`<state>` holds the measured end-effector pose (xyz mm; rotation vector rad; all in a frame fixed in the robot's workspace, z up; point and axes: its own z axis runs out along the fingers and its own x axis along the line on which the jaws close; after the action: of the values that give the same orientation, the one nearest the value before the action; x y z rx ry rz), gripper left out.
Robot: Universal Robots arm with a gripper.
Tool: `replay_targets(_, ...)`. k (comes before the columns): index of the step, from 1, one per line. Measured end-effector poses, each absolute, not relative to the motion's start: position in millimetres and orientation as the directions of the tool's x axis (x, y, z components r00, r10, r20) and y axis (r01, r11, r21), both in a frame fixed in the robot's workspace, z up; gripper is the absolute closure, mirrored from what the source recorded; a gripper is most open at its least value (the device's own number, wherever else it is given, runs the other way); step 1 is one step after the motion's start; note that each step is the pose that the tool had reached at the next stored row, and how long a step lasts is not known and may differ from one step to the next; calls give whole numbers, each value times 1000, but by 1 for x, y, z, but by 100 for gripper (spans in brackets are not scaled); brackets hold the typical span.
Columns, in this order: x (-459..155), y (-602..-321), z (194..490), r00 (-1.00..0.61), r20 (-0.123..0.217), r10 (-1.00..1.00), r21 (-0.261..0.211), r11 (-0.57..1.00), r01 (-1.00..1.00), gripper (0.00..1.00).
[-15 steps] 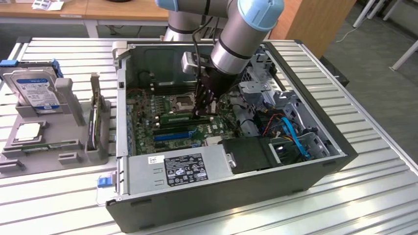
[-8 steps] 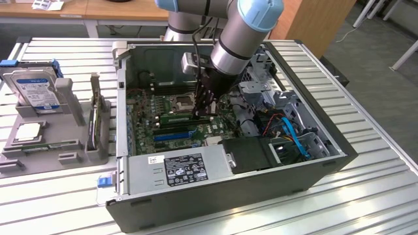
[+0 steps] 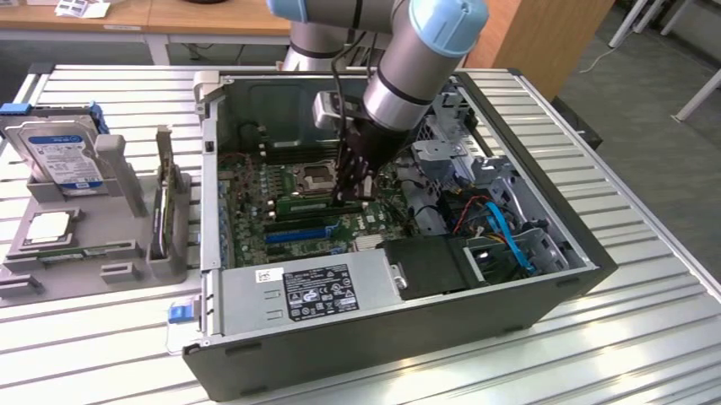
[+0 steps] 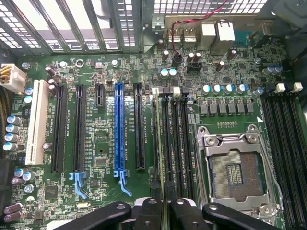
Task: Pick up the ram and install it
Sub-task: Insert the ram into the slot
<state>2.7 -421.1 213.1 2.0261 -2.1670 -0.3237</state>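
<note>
Your near-closed gripper [image 4: 165,211] is pinching the ram [image 4: 160,143] edge-on at the slots [image 4: 178,143], six o'clock of the socket [image 3: 313,177] in the exterior view. You should be keeping it square and pressing evenly.

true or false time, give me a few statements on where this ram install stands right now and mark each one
1. The gripper reaches inside the open computer case. True.
2. The cpu socket holds a processor. False: it is empty, its contacts bare.
3. The gripper is shut on the ram, at the black memory slots. True.
4. The hard drive sits inside the case. False: it stands in the gray fixture on the table, at the exterior view's left.
5. Every long expansion slot is black. False: there is a blue slot among them.
</note>
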Motion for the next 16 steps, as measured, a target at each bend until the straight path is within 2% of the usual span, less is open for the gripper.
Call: replay_targets(16,3,-421,210,-72,-32,-997,263,61,-963,86)
